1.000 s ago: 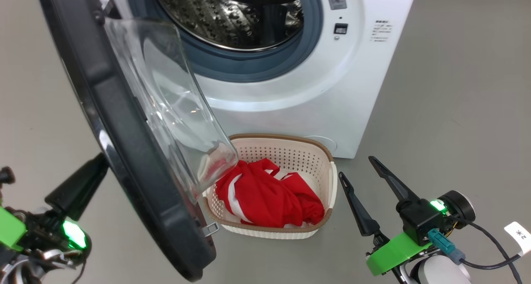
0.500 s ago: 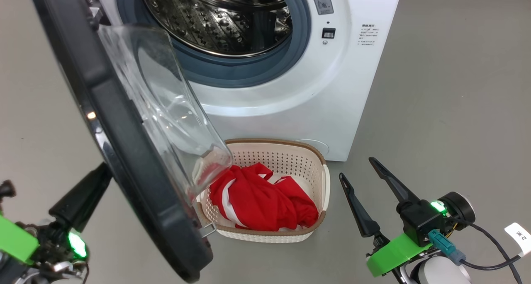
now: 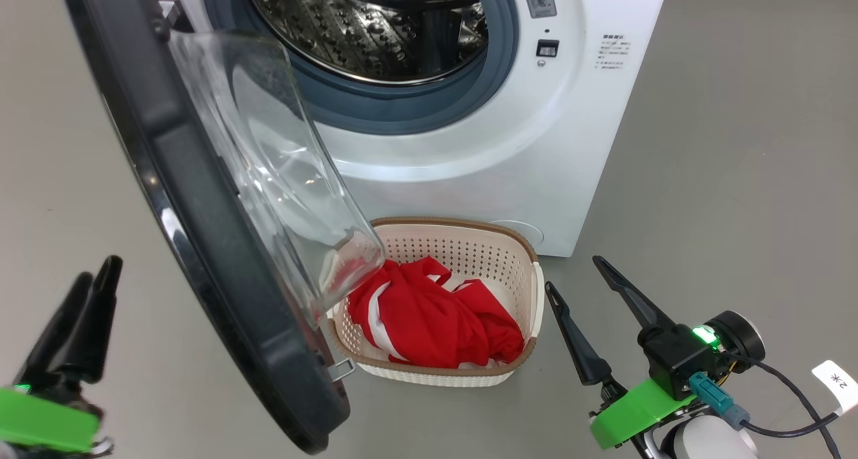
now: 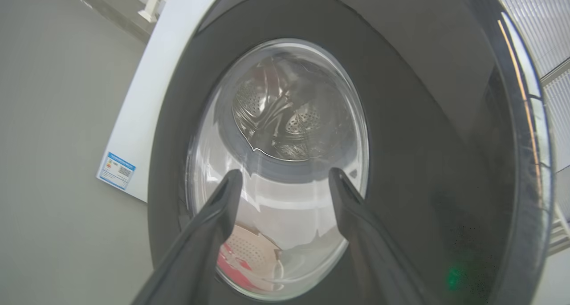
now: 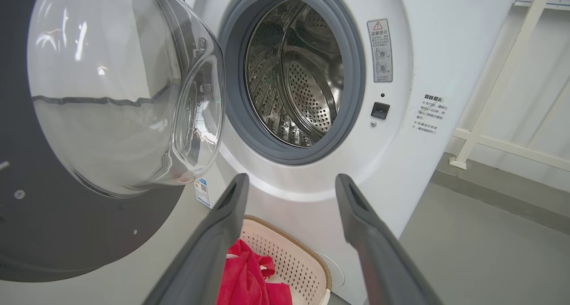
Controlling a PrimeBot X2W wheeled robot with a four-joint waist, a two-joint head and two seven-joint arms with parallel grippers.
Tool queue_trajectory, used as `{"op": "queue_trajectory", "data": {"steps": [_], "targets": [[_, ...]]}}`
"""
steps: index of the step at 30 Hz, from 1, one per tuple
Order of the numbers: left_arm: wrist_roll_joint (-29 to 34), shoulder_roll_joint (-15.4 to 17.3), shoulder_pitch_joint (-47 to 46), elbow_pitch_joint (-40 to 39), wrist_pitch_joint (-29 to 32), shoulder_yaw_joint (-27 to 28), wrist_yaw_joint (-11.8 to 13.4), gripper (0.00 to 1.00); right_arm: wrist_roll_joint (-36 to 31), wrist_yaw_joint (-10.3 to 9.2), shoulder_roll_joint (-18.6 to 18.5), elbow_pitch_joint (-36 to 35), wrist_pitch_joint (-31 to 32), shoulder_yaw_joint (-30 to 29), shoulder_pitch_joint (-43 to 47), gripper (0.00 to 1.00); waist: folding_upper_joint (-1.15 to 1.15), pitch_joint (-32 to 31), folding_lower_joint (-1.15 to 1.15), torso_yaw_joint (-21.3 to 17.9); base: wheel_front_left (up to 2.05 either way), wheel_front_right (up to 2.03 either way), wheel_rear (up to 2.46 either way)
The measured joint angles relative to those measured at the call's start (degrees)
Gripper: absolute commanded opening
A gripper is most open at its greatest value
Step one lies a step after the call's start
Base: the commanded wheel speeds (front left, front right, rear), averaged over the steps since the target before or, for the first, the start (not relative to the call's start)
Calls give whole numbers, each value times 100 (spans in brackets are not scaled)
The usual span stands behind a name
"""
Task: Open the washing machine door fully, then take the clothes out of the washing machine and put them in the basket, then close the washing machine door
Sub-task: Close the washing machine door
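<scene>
While the left claw [image 3: 98, 270] hangs wide and empty facing the outside of the washing machine door [image 3: 201, 244], probably ready to push it shut, the right claw [image 3: 573, 274] gapes empty beside the basket [image 3: 469, 250], where the red clothes [image 3: 436, 318] lie.

The left gripper [image 3: 97, 271] stands at the lower left of the head view, its dark fingers rising from the green left wrist bracket [image 3: 40, 429] and leaning slightly rightward; seen nearly edge-on, they seem almost to overlap, yet its own wrist view shows them spread wide, holding nothing; the right gripper [image 3: 574, 274] rises at the lower right from the green right wrist bracket [image 3: 630, 412] above the pale forearm [image 3: 704, 439], fingers splayed in a V, tilted leftward, empty.
</scene>
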Motion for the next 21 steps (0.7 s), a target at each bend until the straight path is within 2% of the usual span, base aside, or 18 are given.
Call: {"op": "queue_trajectory", "data": {"steps": [2, 5, 8, 11, 15, 18, 21], "targets": [[666, 111, 81, 75, -712, -285, -36, 100, 0, 0, 0, 4, 0, -1, -2, 100, 0, 26, 0, 15, 0, 0, 0], [1522, 457, 237, 179, -1819, -951, -43, 100, 0, 0, 0, 14, 0, 3, -8, 100, 0, 49, 0, 25, 0, 0, 0], [2137, 739, 411, 532, -2805, -1396, -43, 100, 0, 0, 0, 23, 0, 2, -9, 100, 0, 53, 0, 15, 0, 0, 0], [2696, 911, 476, 950, -3575, -1600, -44, 100, -7, 0, 0, 13, 0, -31, -10, 100, 0, 59, 0, -3, 0, 0, 0], [3323, 920, 476, 1262, -3945, -1653, -18, 100, -7, 0, -1, -9, 0, -100, -11, 100, 0, 58, 0, -36, 0, 0, 0], [3754, 872, 475, 1321, -3982, -1612, 113, 100, -7, 0, 0, -11, 0, -100, -11, 100, 0, 66, 0, -62, 0, 0, 0], [4055, 661, 475, 1227, -3983, -1441, 118, 100, -7, 0, 0, -11, 0, -103, -11, 100, 0, 68, 0, -83, 0, 0, 0]]}}
